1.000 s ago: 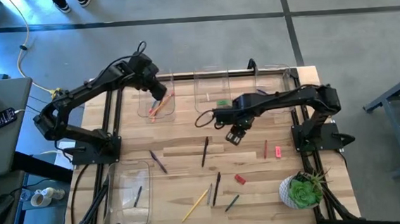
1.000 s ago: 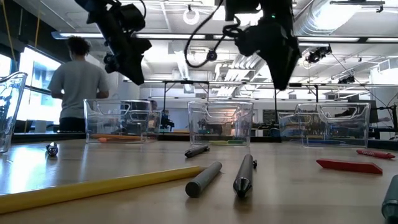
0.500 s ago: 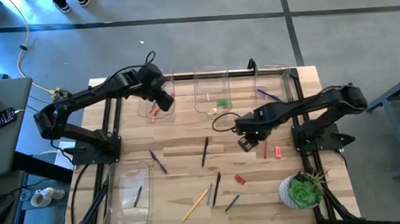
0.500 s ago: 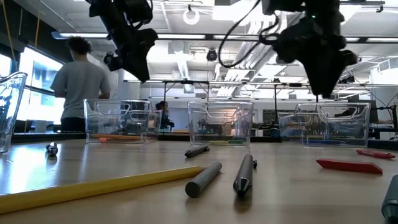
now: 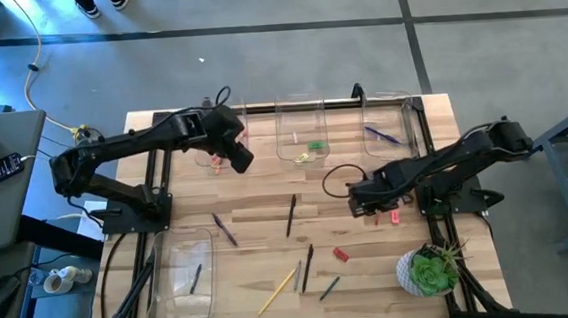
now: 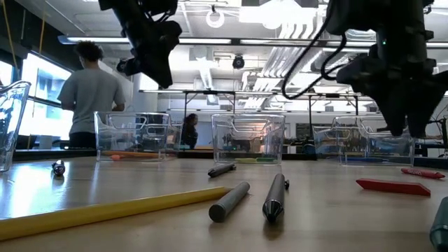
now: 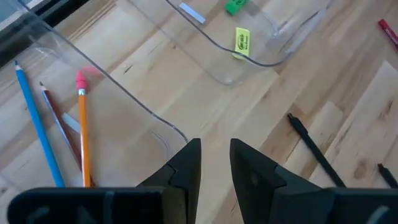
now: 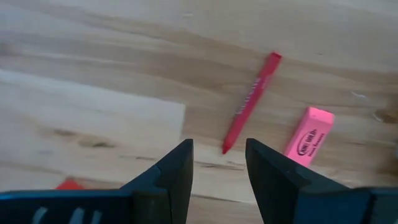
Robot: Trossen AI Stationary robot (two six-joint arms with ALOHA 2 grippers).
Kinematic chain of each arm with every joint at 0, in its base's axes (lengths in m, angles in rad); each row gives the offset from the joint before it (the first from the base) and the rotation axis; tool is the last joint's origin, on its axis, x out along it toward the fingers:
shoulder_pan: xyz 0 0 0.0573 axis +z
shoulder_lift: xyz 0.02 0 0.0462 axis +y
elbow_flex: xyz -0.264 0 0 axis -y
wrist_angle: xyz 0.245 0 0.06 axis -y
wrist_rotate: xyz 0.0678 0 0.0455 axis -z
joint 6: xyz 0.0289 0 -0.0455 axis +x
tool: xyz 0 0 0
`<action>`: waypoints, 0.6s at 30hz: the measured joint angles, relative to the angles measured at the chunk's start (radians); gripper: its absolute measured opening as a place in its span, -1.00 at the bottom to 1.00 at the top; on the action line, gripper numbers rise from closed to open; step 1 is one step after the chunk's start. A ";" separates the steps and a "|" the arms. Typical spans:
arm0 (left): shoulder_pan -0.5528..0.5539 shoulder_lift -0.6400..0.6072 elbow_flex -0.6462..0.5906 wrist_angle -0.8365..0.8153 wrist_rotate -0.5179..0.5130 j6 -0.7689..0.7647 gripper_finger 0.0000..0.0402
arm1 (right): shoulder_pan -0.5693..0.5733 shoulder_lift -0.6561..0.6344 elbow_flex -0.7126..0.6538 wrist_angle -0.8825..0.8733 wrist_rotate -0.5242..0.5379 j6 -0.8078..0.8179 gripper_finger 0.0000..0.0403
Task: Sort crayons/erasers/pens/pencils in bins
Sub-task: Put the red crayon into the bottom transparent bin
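Crayons, erasers, pens and pencils lie scattered over our table (image 5: 268,215), and we have both arms out over them. Our right gripper (image 8: 216,155) hangs low over the wood with its fingers parted by a moderate gap and nothing between them; just ahead of its tips lies a red crayon (image 8: 251,102), and beside that, a little further off, a pink eraser (image 8: 309,132). From above, that same gripper (image 5: 359,200) sits just beside the crayon (image 5: 377,211) and the eraser (image 5: 395,214). Our left gripper (image 7: 214,163) is parted only narrowly and carries nothing; it hovers at the rounded corner of a clear bin (image 7: 127,102) that holds an orange pencil (image 7: 83,134), a blue pencil (image 7: 37,127) and a thin brownish one. Beyond its tips stands a second bin (image 7: 264,59) with a yellow eraser (image 7: 242,42) and a green eraser (image 7: 235,6) inside, and off to one side a black pen (image 7: 314,152) rests on the bare wood. In the high view the left gripper (image 5: 238,158) is at the near edge of the pencil bin (image 5: 224,133). A longer bin (image 5: 182,276) sits well away from both grippers with one dark stick in it.
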 joint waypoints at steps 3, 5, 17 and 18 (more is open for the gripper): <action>-0.027 0.000 0.000 0.000 0.000 -0.032 -0.63 | 0.000 0.000 -0.020 0.001 0.000 0.024 -0.31; -0.047 0.000 0.000 0.000 -0.003 -0.048 -0.64 | 0.000 0.000 -0.038 0.006 0.000 0.026 -0.31; -0.166 0.000 0.000 0.000 -0.003 -0.149 -0.72 | 0.000 0.000 -0.187 0.170 0.005 0.073 -0.31; -0.176 0.000 0.000 0.000 -0.003 -0.159 -0.73 | 0.000 0.000 -0.194 0.171 0.005 0.077 -0.31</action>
